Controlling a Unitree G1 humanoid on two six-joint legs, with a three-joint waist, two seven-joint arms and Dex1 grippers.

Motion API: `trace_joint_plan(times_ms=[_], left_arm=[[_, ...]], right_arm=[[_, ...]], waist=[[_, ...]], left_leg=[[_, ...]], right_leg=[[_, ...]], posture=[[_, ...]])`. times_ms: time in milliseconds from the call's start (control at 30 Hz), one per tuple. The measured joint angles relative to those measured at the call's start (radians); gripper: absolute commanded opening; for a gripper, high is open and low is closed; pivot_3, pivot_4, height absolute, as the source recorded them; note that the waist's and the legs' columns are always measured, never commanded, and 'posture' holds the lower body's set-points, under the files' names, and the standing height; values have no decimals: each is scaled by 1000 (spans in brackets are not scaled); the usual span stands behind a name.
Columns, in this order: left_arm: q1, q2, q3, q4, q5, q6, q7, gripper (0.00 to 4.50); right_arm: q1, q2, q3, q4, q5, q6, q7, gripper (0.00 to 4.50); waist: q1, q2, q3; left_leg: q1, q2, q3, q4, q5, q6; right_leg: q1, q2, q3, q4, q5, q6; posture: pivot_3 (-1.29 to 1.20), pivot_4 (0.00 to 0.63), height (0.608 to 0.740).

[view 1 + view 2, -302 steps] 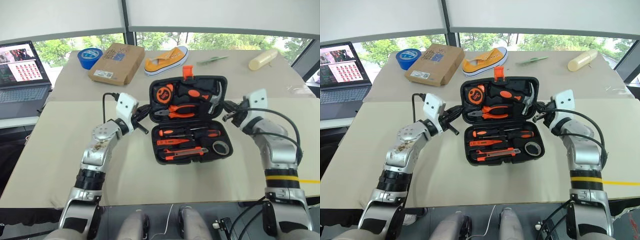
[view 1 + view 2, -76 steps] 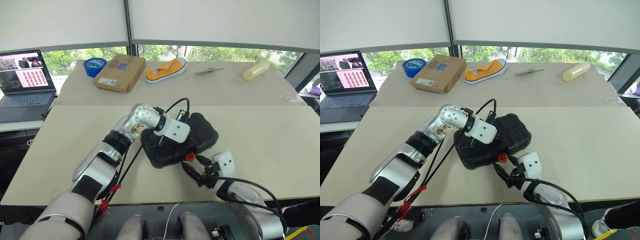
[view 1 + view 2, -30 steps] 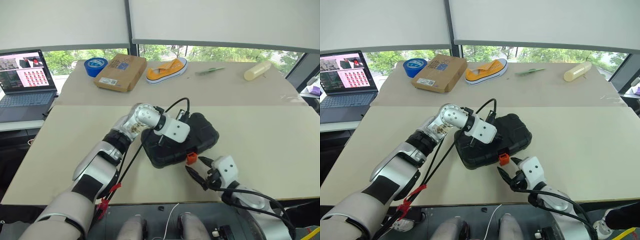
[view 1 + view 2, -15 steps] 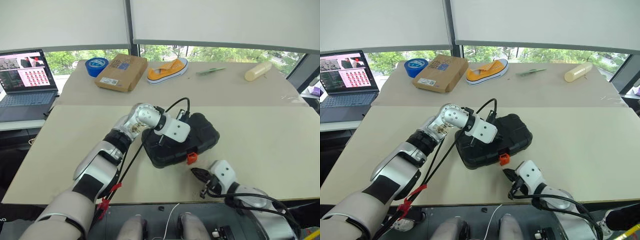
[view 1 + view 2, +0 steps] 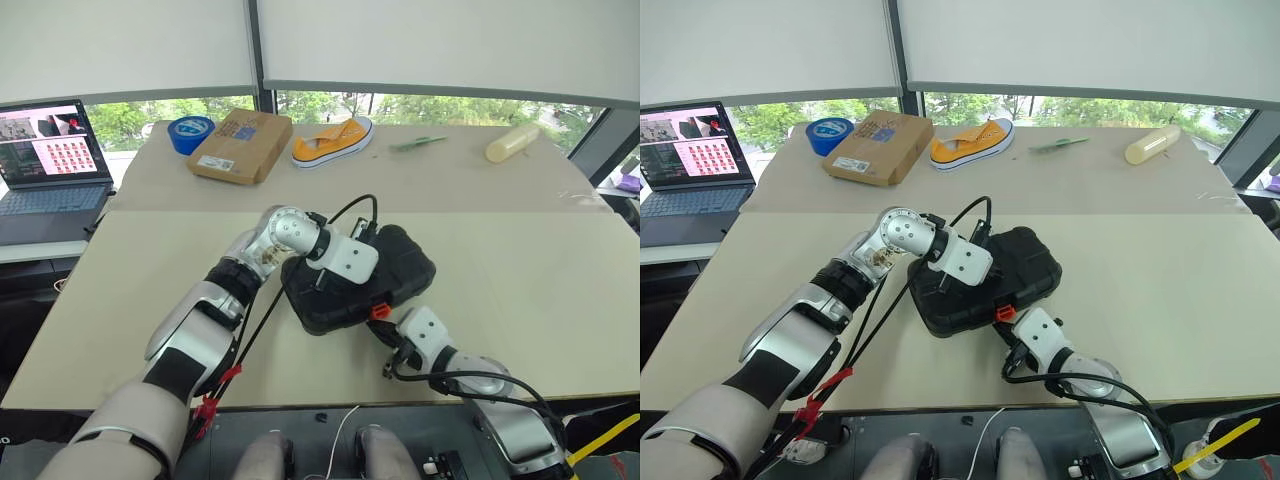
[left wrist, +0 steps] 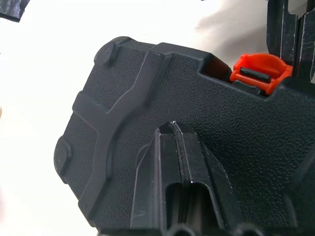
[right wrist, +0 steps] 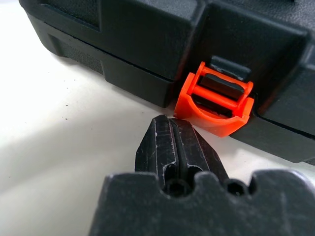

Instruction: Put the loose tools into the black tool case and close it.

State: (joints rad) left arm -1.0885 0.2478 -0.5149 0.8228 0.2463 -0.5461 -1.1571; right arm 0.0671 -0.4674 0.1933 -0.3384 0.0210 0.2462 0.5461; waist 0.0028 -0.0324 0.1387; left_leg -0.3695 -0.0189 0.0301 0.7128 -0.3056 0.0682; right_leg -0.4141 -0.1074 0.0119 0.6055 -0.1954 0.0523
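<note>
My arms are silver metal with black joint sections and white wrist housings. Black cables loop off both wrists. My left gripper [image 6: 173, 129] and right gripper [image 7: 170, 129] have matte black, scuffed fingers.

The left arm is stretched forward and bent inward at the elbow, so that the left gripper [image 6: 173, 129] is laid across the middle, pointing toward three o'clock and tilted downward. Its two black fingers are pressed flat together. The right arm is kept low and near, and the right gripper [image 7: 170, 125] is aimed toward eleven o'clock, its fingers likewise closed tight against each other.
</note>
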Motion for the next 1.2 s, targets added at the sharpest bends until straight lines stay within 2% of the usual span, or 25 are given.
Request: trace_joint_plan(times_ms=[400,1200], left_arm=[[-2,-7,0,2,1,-2,1,0],[-11,-5,0,20,5,-16,5,0]], right_arm=[[41,-17,-54,-36,-36,-20,-26,12],[53,5,-86,-117,34,72,-16,12]], waist=[[6,0,0],[6,0,0]], left_leg=[[-2,0,0,0,0,0],[-3,0,0,0,0,0]], right_leg=[[-2,0,0,0,0,0],[-4,0,1,1,0,0]], posture=[[0,150,735],[0,150,735]])
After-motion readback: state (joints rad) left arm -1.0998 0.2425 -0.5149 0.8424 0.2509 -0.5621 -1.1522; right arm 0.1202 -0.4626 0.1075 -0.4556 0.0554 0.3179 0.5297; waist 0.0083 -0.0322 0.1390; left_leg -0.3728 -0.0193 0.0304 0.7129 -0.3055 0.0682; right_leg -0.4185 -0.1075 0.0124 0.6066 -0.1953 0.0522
